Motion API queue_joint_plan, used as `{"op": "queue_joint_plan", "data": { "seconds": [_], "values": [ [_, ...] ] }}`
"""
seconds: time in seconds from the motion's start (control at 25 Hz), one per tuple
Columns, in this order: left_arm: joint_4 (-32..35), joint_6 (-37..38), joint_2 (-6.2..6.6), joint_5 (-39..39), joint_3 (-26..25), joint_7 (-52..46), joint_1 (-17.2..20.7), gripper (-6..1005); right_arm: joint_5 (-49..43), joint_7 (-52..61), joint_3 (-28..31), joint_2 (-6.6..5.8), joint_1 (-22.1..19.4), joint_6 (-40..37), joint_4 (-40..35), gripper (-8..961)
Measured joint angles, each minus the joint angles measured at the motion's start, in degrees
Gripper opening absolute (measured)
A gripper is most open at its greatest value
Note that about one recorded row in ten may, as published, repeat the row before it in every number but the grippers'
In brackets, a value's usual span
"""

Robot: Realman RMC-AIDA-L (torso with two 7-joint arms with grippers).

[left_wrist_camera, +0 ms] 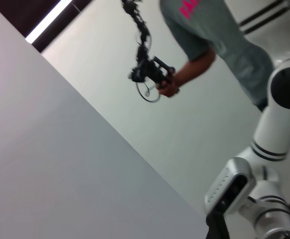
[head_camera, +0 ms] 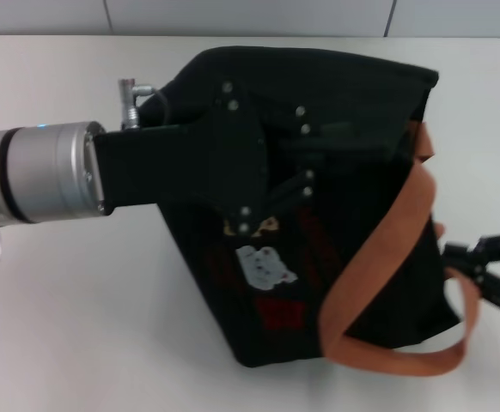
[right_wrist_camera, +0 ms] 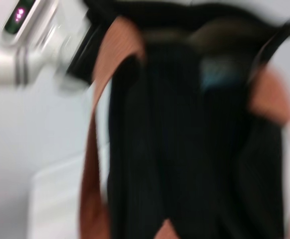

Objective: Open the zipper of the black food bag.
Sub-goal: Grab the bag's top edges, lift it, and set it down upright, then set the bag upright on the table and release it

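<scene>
The black food bag (head_camera: 362, 215) lies tilted on the white table, its white and red mark (head_camera: 265, 266) facing up. One orange-brown handle (head_camera: 379, 249) loops over its right side. My left gripper (head_camera: 314, 159) reaches in from the left and lies over the bag's upper face, dark against the fabric. My right gripper (head_camera: 469, 270) is nearly closed at the bag's right end, beside the handle loop. In the right wrist view the bag (right_wrist_camera: 195, 149) fills the picture between its two handles (right_wrist_camera: 92, 149). The zipper cannot be made out in any view.
White table (head_camera: 78, 326) surrounds the bag, with a wall seam along the far edge. The left wrist view looks away from the bag at a person (left_wrist_camera: 210, 35) holding a device and at my right arm (left_wrist_camera: 264, 189).
</scene>
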Motion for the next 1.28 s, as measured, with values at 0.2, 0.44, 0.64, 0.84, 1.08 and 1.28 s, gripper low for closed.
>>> {"op": "queue_joint_plan", "data": {
  "seconds": [0.2, 0.44, 0.64, 0.84, 1.08, 1.28],
  "values": [
    [-5.09, -0.98, -0.02, -4.43, 1.38, 2.44, -3.41, 139, 0.27, -2.14, 6.63, -0.09, -0.29, -0.53, 1.83, 53],
    [-12.27, -5.05, -0.03, -15.6, 6.87, 6.53, -6.28, 138, 0.18, -2.83, 10.28, -0.13, -1.08, 0.18, 1.67, 261],
    [-22.98, -0.84, -0.03, -25.65, 7.14, 11.52, -4.74, 136, 1.35, -4.59, 12.42, 0.1, -1.35, -0.16, 2.65, 455],
    [-31.56, 4.07, 0.08, -29.16, 6.74, 15.35, -0.58, 134, 5.62, -5.11, 12.71, -0.08, -1.23, -0.23, 4.46, 661],
    [-38.63, 4.68, 0.05, -30.01, 5.59, 17.72, 1.83, 132, 8.26, -5.14, 12.82, -0.02, -0.84, -0.76, 4.61, 669],
    [-42.0, 4.93, 0.03, -30.17, 5.44, 18.19, 3.96, 130, 10.55, -5.17, 12.87, 0.06, -0.78, -1.14, 5.61, 676]
  ]
}}
